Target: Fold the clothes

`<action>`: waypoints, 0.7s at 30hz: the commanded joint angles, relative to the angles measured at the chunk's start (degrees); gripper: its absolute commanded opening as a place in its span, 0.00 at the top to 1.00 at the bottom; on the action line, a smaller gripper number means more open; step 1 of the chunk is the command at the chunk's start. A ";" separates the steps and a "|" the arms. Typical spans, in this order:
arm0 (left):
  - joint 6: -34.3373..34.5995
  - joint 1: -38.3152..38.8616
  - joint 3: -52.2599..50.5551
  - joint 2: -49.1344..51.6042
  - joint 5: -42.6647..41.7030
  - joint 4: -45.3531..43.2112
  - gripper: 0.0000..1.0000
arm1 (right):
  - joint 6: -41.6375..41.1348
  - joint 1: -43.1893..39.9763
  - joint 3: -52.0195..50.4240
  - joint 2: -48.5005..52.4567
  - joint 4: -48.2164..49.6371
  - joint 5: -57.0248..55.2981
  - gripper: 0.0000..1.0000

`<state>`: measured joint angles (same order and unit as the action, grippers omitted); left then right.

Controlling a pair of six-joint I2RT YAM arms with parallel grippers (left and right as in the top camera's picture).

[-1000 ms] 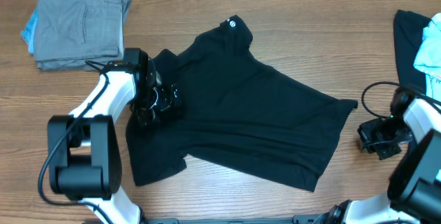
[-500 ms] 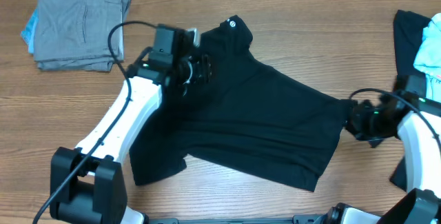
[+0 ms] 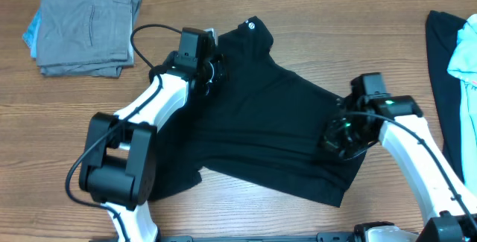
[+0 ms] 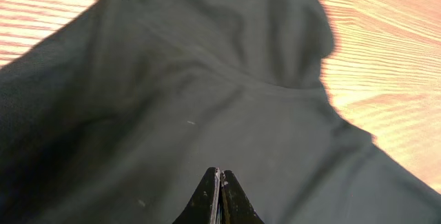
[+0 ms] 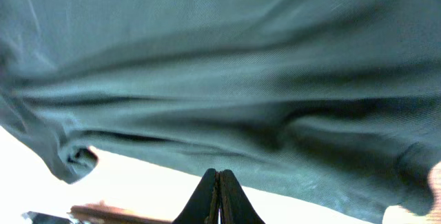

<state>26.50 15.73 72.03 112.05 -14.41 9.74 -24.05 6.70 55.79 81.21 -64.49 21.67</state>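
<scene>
Black shirt [image 3: 276, 123] was found spread out, creased and unfolded, on the wooden table [image 3: 313, 18], lying directly beneath both grippers. Left gripper [image 3: 215, 71] stood over the shirt's upper part, with the small round white logo [image 3: 251, 25] just ahead of it and to its right. Its fingertips [image 4: 211, 198] were pressed together with no gap (whether any cloth was nipped between them could not be determined), and black cloth filled the wrist view ahead of them. Right gripper [image 3: 337, 134] sat over the shirt near its right-hand edge, its fingertips [image 5: 209, 198] likewise drawn fully together above rumpled fabric; no hold on the cloth could be confirmed. A folded grey garment [image 3: 88, 24] lay well off to the left of the left gripper, apart from the shirt, with a light blue piece [image 3: 30, 30] showing at its far side. Beyond the right gripper, at the table's right edge, lay another black garment [image 3: 440, 52] with a light blue garment [image 3: 466, 56] on it.
</scene>
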 commanded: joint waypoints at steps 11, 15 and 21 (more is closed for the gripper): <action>0.48 -6.14 1.03 8.48 3.82 -1.18 0.96 | -11.41 17.51 -1.36 -0.39 0.81 -3.13 0.96; 0.28 -6.25 1.03 10.45 4.15 -0.96 0.95 | -14.88 20.15 -3.28 -0.37 3.74 -3.61 0.96; 1.07 -8.15 1.03 11.23 12.70 -0.52 0.96 | -15.23 20.28 -4.35 -0.35 4.02 -3.58 0.96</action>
<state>26.87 9.19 73.17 120.14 -9.85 8.32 -37.58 26.72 51.94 81.21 -60.69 19.00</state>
